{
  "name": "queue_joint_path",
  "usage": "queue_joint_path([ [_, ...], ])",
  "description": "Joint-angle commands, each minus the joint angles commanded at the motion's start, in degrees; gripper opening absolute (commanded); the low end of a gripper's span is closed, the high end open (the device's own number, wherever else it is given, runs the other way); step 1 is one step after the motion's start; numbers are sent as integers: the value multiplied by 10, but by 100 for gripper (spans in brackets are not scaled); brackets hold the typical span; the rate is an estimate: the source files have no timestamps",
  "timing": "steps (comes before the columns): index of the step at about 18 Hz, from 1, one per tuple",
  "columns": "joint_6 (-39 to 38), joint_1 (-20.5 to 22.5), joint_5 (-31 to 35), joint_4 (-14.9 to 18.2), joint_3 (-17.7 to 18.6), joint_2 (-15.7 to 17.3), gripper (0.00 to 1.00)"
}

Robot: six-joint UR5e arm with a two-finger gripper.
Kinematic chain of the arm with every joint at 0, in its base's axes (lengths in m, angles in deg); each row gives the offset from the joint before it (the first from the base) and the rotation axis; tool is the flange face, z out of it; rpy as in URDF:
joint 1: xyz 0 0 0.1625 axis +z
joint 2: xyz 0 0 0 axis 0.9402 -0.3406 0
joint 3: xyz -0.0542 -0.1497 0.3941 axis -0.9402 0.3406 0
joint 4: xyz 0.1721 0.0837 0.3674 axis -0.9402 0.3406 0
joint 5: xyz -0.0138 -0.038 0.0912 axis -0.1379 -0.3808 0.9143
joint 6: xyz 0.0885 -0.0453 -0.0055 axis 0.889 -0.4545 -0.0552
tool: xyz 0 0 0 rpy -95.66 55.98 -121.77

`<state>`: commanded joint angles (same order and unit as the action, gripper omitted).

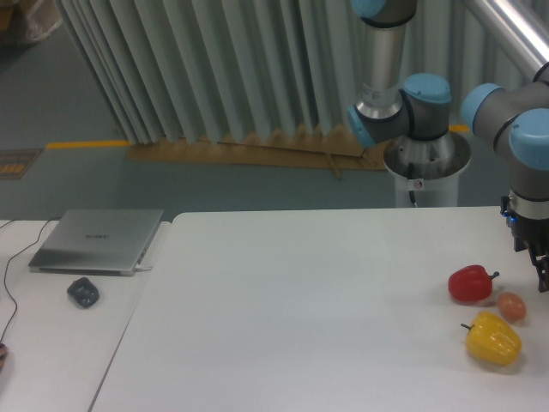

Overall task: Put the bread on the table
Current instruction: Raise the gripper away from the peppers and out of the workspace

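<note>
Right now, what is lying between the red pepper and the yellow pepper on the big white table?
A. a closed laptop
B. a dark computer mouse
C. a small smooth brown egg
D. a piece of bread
C: a small brown egg sits just right of the red pepper and above the yellow pepper on the table; no bread shows.

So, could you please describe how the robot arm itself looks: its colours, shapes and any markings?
The arm has silver-grey metal tubes and rounded joints with light blue caps. It stands on a round white pedestal bearing a small red mark. The dark gripper is cut off at the right edge.
</note>
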<state>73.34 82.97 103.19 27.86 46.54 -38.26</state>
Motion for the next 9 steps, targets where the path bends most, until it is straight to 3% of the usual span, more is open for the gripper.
queue_joint_path([
  [9, 56, 21, -1, 1, 1, 0, 100],
])
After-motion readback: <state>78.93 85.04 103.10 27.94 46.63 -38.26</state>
